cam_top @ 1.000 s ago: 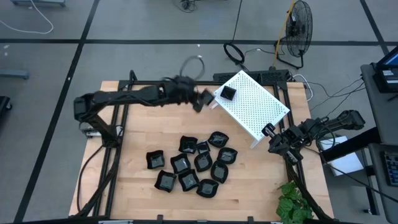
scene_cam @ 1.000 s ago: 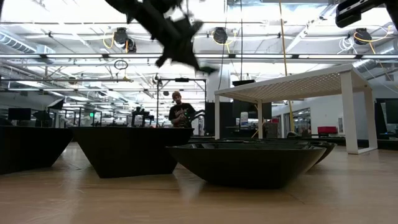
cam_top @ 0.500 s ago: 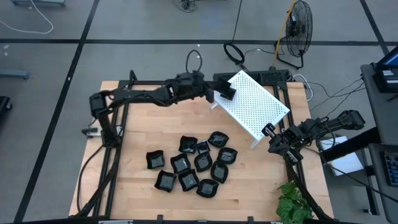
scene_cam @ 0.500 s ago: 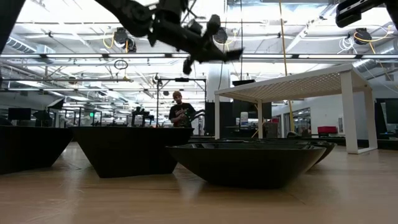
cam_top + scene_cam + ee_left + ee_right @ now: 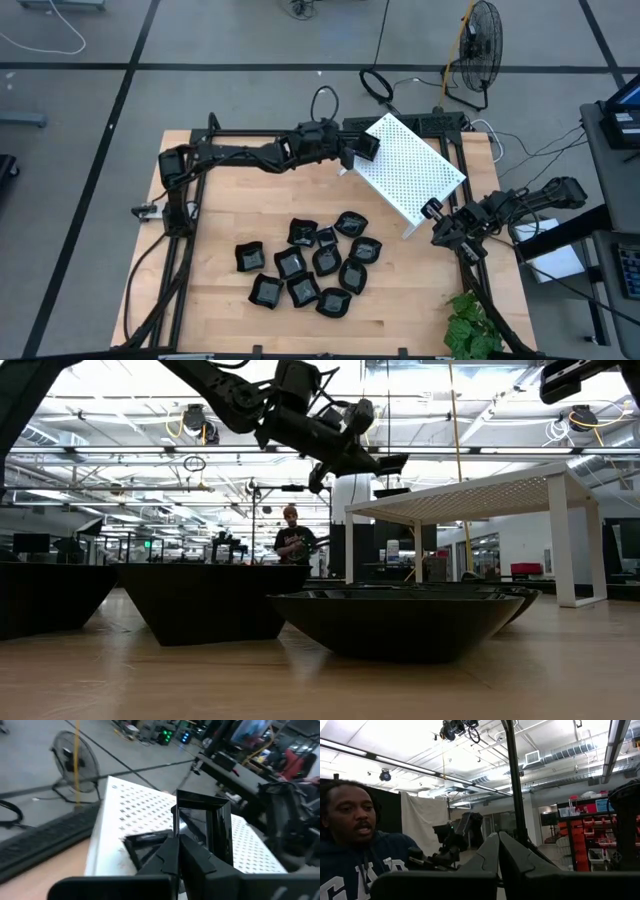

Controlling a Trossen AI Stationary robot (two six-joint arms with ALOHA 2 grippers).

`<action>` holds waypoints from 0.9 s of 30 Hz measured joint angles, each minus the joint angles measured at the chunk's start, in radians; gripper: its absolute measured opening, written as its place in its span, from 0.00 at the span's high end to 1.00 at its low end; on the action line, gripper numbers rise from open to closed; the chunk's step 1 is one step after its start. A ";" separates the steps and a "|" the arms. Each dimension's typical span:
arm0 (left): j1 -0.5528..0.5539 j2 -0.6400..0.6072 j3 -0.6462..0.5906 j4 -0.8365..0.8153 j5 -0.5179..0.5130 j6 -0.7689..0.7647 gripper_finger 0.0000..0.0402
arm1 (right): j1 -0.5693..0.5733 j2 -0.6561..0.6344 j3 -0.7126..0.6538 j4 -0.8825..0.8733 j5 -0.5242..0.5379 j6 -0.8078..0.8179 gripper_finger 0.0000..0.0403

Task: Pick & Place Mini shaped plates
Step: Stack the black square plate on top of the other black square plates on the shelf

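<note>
A square glossy black mini plate (image 5: 202, 827) is in my left gripper (image 5: 178, 842), which is shut on it over the far-left corner of the white perforated rack (image 5: 410, 170). In the high view that gripper (image 5: 350, 153) reaches the corner from the left. Another dark plate (image 5: 145, 840) lies flat on the rack top beside the fingers. Several more black plates (image 5: 310, 265) rest in a cluster on the wooden table's middle and loom large in the low view (image 5: 400, 622). My right gripper (image 5: 440, 233) waits shut at the table's right edge. My left gripper pinches one side wall of the square plate (image 5: 176, 822), with one finger inside the dish and one outside. The fingers come nearly level from the table's left. The plate stands tilted, its hollow facing back along the fingers. The fingers hide its lower edge, so I cannot tell whether it touches the rack.
The rack stands on legs at the table's far right. A floor fan (image 5: 480, 50) and cables lie beyond the far edge. A green plant (image 5: 470, 330) sits at the near right corner. A person (image 5: 355, 845) shows in the right wrist view, another far off (image 5: 292, 545).
My left gripper, still shut on the plate, has moved toward the table's right edge and the rack. It has tipped from slanting down to nearly level. The plate has come over the rack's far-left corner.
</note>
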 joint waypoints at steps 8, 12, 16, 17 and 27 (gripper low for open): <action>-0.005 0.002 0.000 0.005 -0.040 0.042 0.89 | 0.000 0.000 0.000 0.001 0.000 0.000 1.00; -0.005 0.002 0.000 0.000 -0.040 0.041 0.89 | 0.000 0.000 0.000 0.000 0.000 0.000 1.00; -0.005 0.002 0.000 0.000 -0.040 0.040 0.89 | 0.000 0.000 0.000 0.000 0.000 0.000 1.00; -0.005 0.001 0.000 0.000 -0.040 0.040 0.89 | 0.000 0.000 0.000 0.001 0.000 0.000 1.00; 0.018 -0.226 0.001 -0.279 0.072 0.304 0.88 | 0.000 0.000 0.000 0.001 0.000 0.000 1.00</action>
